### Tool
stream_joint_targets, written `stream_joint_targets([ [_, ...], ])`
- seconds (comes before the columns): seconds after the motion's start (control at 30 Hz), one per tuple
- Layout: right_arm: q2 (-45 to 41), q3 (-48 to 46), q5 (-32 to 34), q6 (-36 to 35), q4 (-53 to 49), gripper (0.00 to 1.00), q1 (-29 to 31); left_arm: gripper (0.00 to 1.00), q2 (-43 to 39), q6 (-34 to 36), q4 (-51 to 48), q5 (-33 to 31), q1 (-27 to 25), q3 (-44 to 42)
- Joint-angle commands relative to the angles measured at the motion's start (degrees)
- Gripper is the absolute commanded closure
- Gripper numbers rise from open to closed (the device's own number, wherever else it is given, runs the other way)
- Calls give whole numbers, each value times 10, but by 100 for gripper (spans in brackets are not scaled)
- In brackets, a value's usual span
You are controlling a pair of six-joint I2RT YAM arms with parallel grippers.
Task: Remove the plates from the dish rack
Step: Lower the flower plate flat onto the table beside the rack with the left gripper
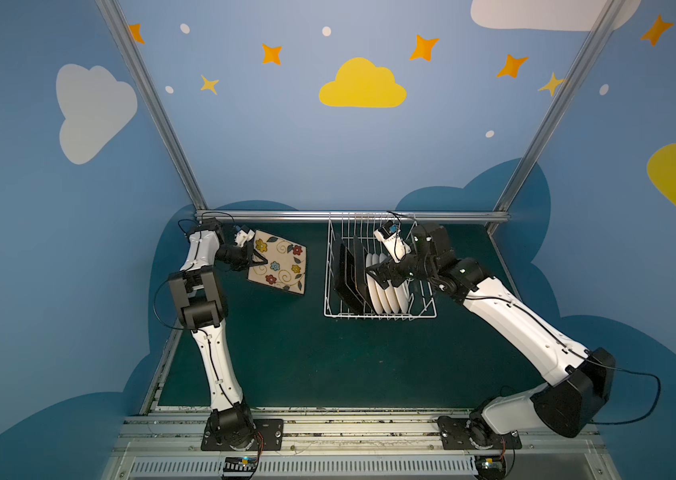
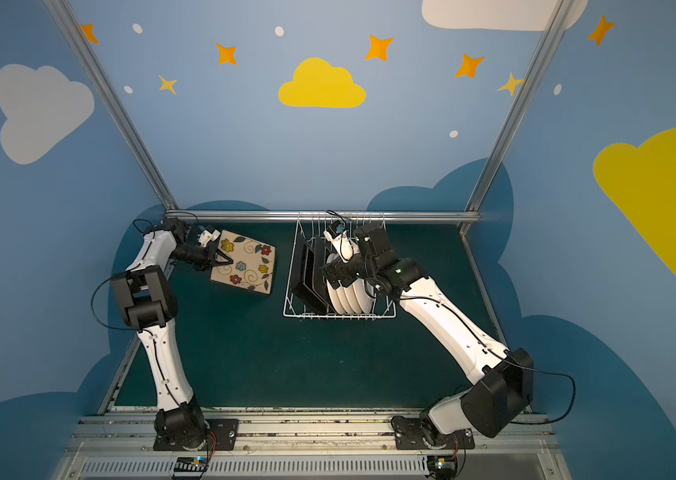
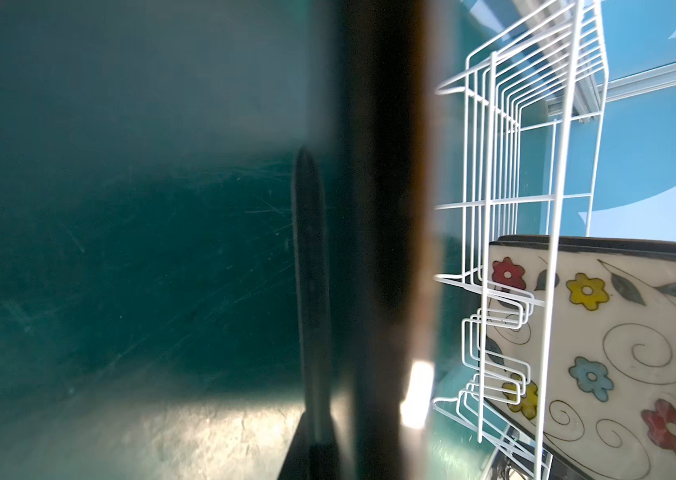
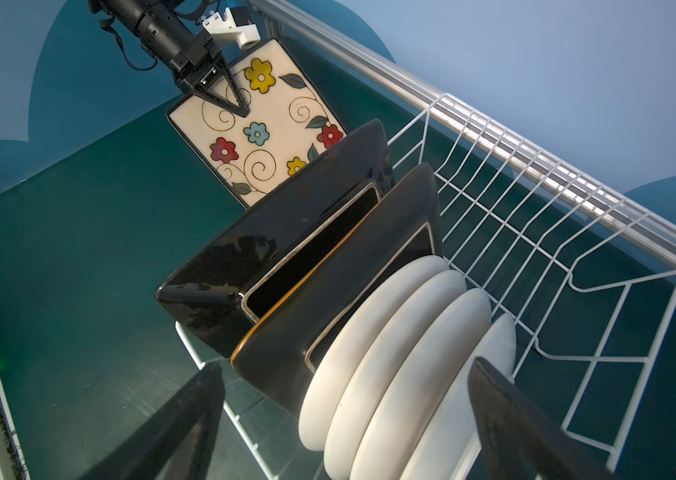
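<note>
The dark green bench (image 1: 286,353) is seen in both top views. The white wire dish rack (image 1: 377,317) is set on it towards the back rail.

Inside the dish rack, two square plates (image 4: 278,232) are stood on edge at the end nearer the left arm. Their glossy black backs are turned towards the right wrist camera. In the left wrist view the cream floral face of the outer one is seen through the wires. Just beside them, on the side towards the right arm, four round white plates (image 4: 390,353) are packed on edge in a row, each touching the next.

A third square plate, the floral plate (image 1: 280,264), is found outside the dish rack on the left arm's side, clear of the wires. It is turned face up and tilted. Whether its far edge touches the bench cannot be told.

The left claw (image 4: 240,109) is clamped on the rim of the floral plate, at the edge away from the dish rack.

The right claw (image 1: 374,277) is held over the dish rack, above the standing plates. Its jaws are spread wide apart and nothing is gripped between them.
</note>
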Motion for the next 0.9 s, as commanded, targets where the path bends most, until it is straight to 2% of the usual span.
stream_joint_targets([
  [0.0,-13,1,2,8,-14,9,2,97,-1,14,-22,83,-1,42],
  [0.2,-16,0,2,13,-16,9,3,97,33,8,-30,61,-1,57],
  [0.4,-21,-1,5,16,-23,9,3,88,67,5,-40,34,0,76],
  [0.87,-24,0,8,20,-31,9,8,48,100,-20,-30,-53,4,97],
])
